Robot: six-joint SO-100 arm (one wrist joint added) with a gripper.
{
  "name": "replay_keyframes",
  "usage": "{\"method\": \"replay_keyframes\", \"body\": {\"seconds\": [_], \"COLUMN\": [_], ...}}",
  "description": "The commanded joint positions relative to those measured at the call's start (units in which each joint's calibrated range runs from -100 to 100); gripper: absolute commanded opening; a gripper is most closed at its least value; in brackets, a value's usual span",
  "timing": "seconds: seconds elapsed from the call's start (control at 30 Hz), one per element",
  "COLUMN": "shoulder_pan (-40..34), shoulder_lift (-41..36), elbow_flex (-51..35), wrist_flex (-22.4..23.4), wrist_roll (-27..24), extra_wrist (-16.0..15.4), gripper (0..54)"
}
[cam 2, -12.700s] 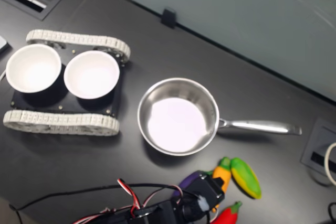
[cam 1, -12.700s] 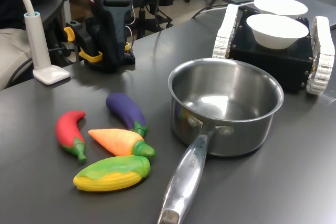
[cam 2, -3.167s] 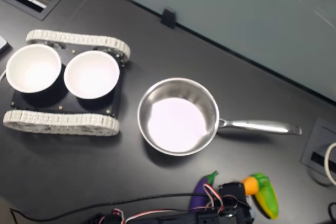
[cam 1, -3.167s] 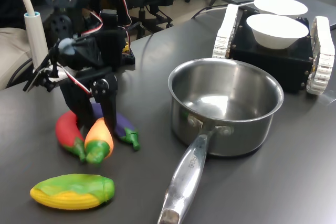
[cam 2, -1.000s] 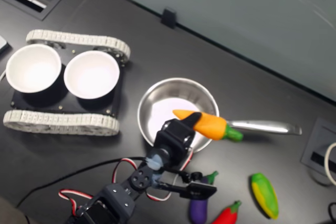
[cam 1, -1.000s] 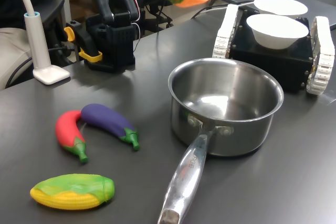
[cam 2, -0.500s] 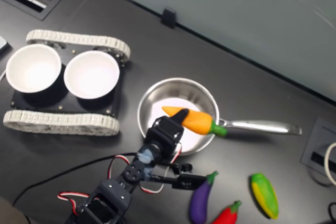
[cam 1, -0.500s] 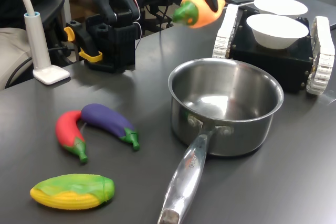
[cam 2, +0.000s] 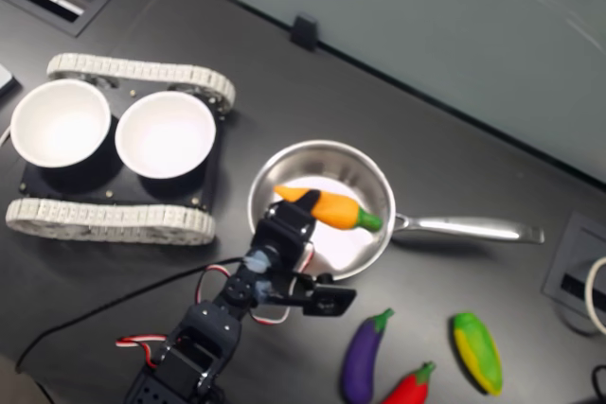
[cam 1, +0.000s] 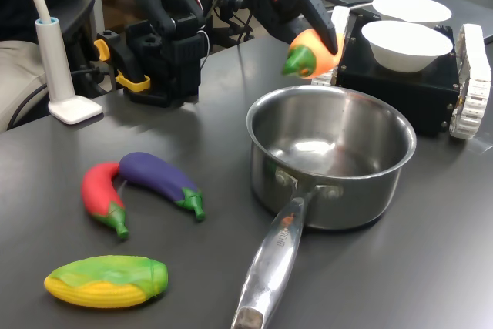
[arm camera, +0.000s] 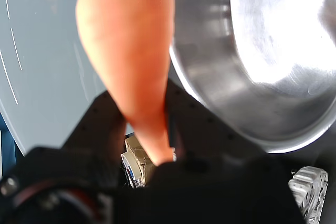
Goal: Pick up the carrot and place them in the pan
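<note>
My gripper [cam 1: 317, 35] is shut on the orange carrot [cam 1: 312, 53], which hangs in the air with its green stem end pointing down and outward. The carrot sits just above the far rim of the steel pan [cam 1: 348, 198]. In the second exterior view the carrot [cam 2: 327, 207] lies over the pan's bowl [cam 2: 333, 245], with the gripper [cam 2: 303, 205] at its narrow end. In the wrist view the carrot [arm camera: 128, 51] runs out from between the dark fingers [arm camera: 100, 124], and the pan's shiny inside [arm camera: 252, 72] lies beside it.
A red chili [cam 1: 100, 194], a purple eggplant [cam 1: 158, 179] and a yellow-green corn [cam 1: 108, 279] lie at the first exterior view's left. The pan handle [cam 1: 271, 263] points to the front edge. Two white bowls [cam 1: 404, 44] sit on a black tracked base behind the pan. A white lamp foot [cam 1: 73, 107] stands at the far left.
The arm has carried the carrot further toward the pan; it now hangs just over the pan's rim and bowl. The other vegetables have not moved in the last second.
</note>
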Motion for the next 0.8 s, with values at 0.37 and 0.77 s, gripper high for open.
{"method": "replay_keyframes", "body": {"seconds": [0.37,0.77], "shoulder_pan": [-1.0,-3.8], "shoulder_lift": [-1.5,-4.2], "elbow_flex": [4.0,2.5], "wrist_flex": [-6.4,-1.9], "wrist_roll": [0.6,2.1], "extra_wrist": [1.0,1.0], "gripper": [0.0,18.5]}}
